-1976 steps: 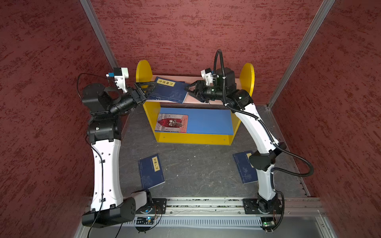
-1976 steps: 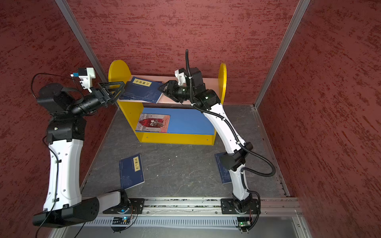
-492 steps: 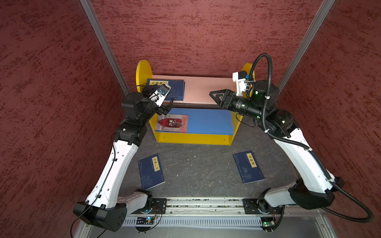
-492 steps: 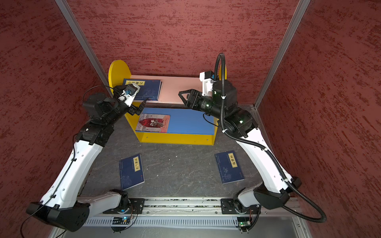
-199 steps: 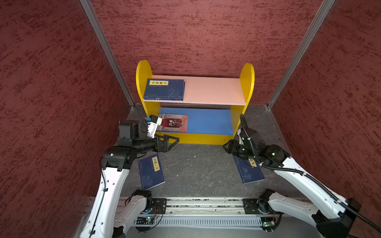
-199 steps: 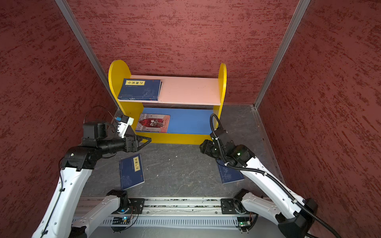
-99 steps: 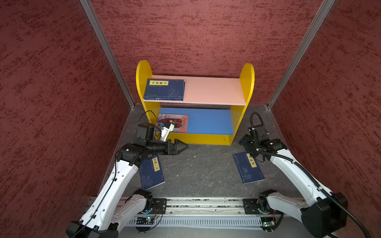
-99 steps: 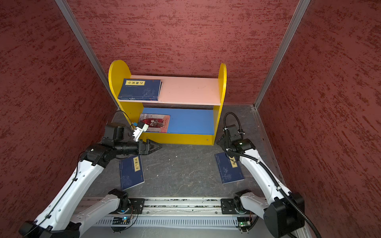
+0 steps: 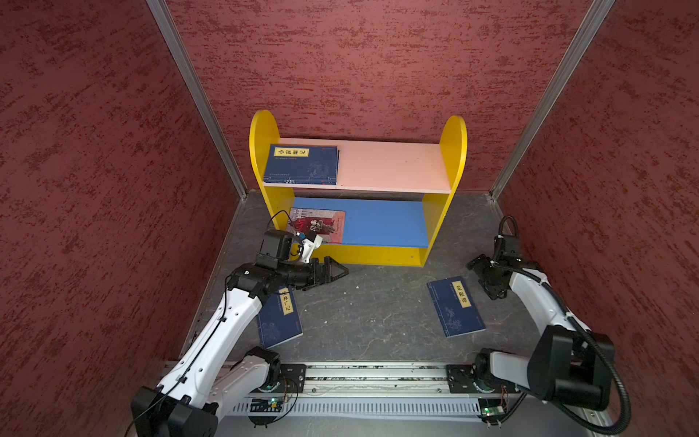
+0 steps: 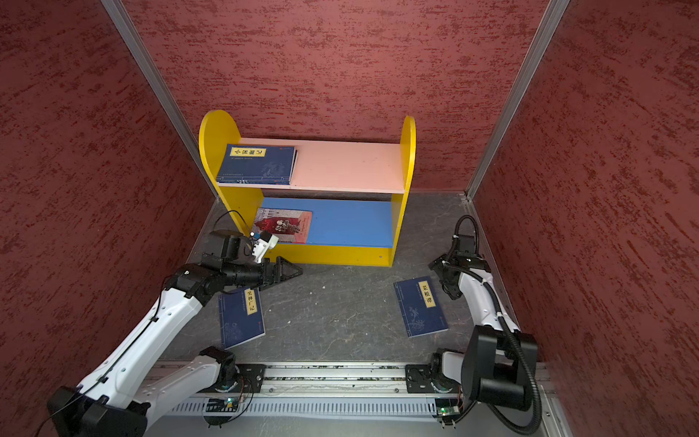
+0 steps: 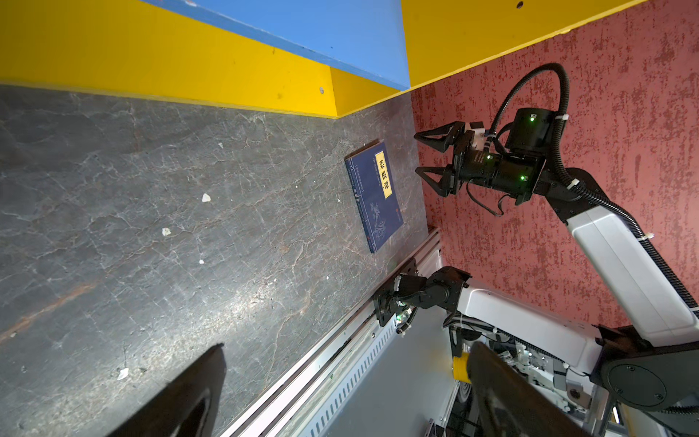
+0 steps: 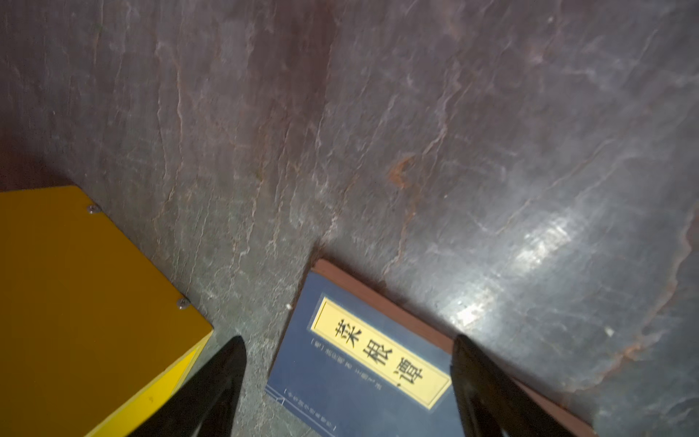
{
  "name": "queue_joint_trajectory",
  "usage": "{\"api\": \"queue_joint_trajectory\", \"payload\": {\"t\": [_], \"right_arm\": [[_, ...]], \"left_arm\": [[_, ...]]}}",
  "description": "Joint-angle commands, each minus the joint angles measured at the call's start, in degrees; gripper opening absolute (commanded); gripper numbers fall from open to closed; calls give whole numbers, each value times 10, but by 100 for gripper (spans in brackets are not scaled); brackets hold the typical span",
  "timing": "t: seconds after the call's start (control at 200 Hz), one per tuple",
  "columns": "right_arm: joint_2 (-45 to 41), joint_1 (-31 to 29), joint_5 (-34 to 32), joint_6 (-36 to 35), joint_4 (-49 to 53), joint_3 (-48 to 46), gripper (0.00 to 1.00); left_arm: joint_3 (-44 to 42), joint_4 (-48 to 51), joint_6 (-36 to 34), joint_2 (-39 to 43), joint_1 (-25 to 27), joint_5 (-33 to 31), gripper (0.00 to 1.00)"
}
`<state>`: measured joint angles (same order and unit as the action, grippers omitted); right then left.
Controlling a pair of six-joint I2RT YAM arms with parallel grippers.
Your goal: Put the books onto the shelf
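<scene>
Two navy books lie flat on the dark table (image 9: 363, 314) in front of the shelf (image 9: 454, 151), not yet put away. They are the left navy book (image 9: 281, 321), whose far end is hidden under the left arm's wrist in both top views, and the right navy book (image 9: 455, 308), well apart on the other side. On the shelf, a navy stack (image 9: 300, 164) rests at the left end of the pink upper board, and the red book (image 9: 321, 223) lies at the left end of the blue lower board. The left gripper (image 9: 334, 271) hangs above the table just before the shelf's lower front edge, pointing toward the middle, its fingers (image 11: 181, 397) spread wide and empty. The right gripper (image 11: 416, 153) is held just to the right of the far end of the right navy book, near the side wall. Its fingers (image 12: 223, 382) stand apart, gripping nothing, with the book's yellow label showing between them in the right wrist view.
</scene>
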<state>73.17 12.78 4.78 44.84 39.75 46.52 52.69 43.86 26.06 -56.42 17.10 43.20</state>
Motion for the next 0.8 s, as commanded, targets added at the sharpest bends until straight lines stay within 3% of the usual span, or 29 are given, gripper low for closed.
{"api": "queue_joint_trajectory", "payload": {"t": [0.0,0.546,0.797], "right_arm": [[30,26,34,-48,-22,0,85],[93,34,130,-115,0,-17,89],[98,34,136,-132,24,-36,89]], "left_arm": [[-15,-22,15,11,3,3,99],[-35,1,66,12,4,-4,99],[-63,-28,93,12,5,-8,99]]}}
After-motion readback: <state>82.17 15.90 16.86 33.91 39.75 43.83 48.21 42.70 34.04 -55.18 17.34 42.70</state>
